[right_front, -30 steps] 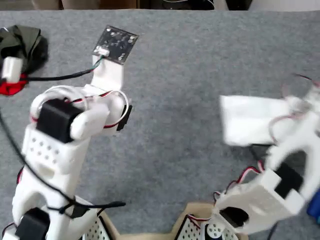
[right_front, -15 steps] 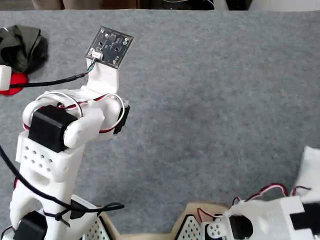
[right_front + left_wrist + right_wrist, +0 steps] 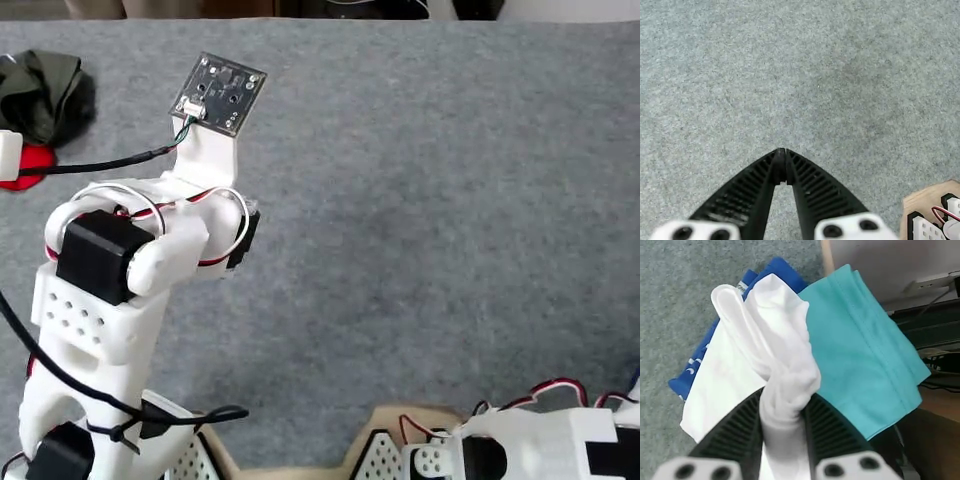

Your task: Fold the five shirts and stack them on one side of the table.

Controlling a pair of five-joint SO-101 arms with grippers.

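Over grey carpeted table [image 3: 420, 180], left hand [image 3: 780, 159] pressed together, right hand [image 3: 784, 406] clamped on white shirt [image 3: 757, 352]

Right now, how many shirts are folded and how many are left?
Looks done: a teal shirt and a blue shirt lie folded together. In hand: the right pincer is shut on a white shirt above them. To do: a dark green shirt and a red cloth lie crumpled, not yet folded. The left pincer is shut, empty.

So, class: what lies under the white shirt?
A blue shirt shows beneath the white shirt, beside a teal shirt. The white cloth covers most of the blue one, so its fold cannot be seen.
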